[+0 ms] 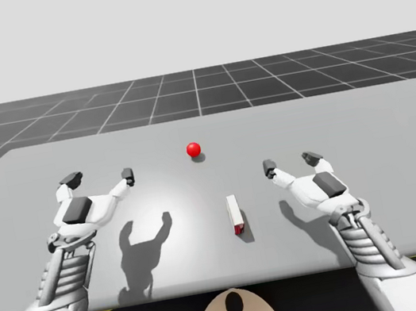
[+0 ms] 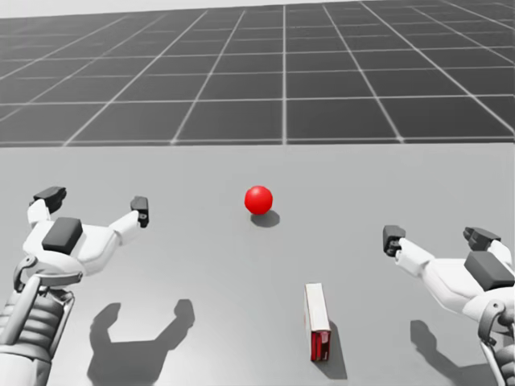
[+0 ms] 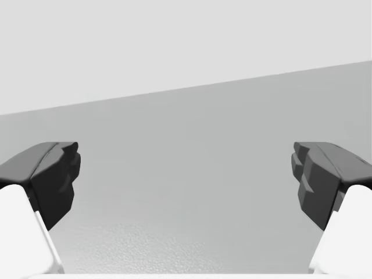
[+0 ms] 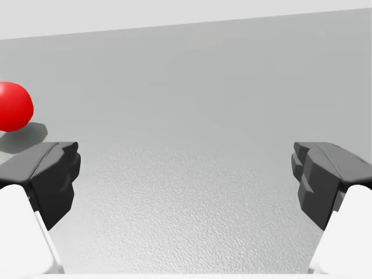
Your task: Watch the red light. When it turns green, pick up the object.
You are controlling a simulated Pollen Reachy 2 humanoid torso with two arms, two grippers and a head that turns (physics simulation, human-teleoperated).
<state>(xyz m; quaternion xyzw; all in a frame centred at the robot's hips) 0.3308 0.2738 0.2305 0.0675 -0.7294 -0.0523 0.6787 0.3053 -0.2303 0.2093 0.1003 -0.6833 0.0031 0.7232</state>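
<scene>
The box (image 2: 317, 322) lies flat on the table (image 2: 201, 265), long side running away from my torso, with a pale top and a red end facing me. It sits between my two grippers, nearer the right gripper (image 2: 437, 237). It is off that gripper's inner side and back from its fingertips, about level with the hand's body, and nothing touches it. The left gripper (image 2: 95, 203) is well apart from it, on the far side of the open middle of the table.

The light (image 2: 258, 199), a red ball, rests on the table beyond the box, ahead of both grippers and between their lines of reach. In the right wrist view it shows ahead of the gripper and off past its left finger, with its shadow under it.

Both grippers hang above the table with their dark-tipped fingers spread wide and only bare table between them. Their shadows fall on the surface below.

Counted: one box, one light, two grippers with two fingers each.

The table is a plain light grey slab with a faint grain showing close up in the wrist views. Beyond its far edge lies a dark floor (image 1: 197, 93) ruled with a pale grid, and above that a flat pale grey backdrop.
</scene>
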